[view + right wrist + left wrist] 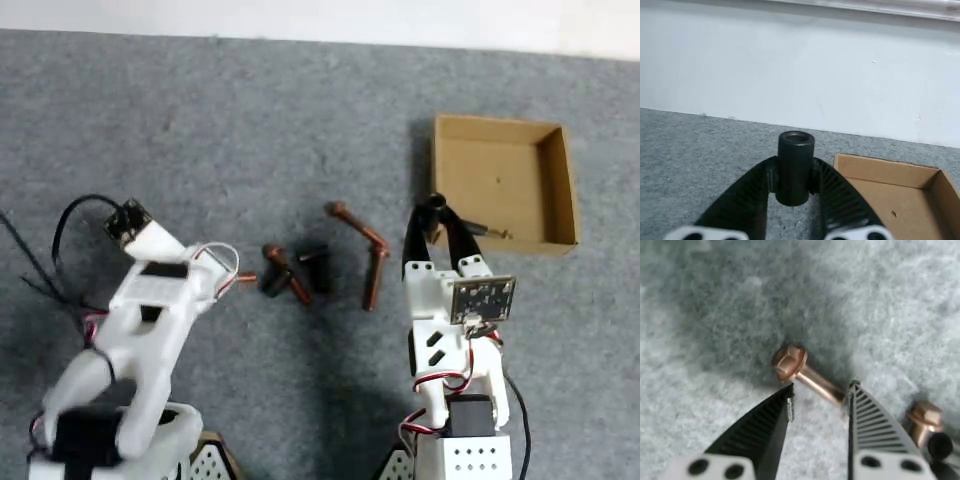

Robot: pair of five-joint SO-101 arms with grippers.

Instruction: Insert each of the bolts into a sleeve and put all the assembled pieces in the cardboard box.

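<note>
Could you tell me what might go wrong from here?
The open jaws of the left gripper straddle the shank of the copper hex-head bolt, so closing might tilt it on the grey carpet. The black cylindrical sleeve sits near the jaw tips of the right gripper and could slip during insertion.

A robotics lab, by the grey carpeted tabletop [200,120], bare white wall [790,65] and white robot arm [150,310].

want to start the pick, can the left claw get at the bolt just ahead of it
Probably yes: the left claw is open, the bolt lies between its tips, and nothing covers it.
</note>
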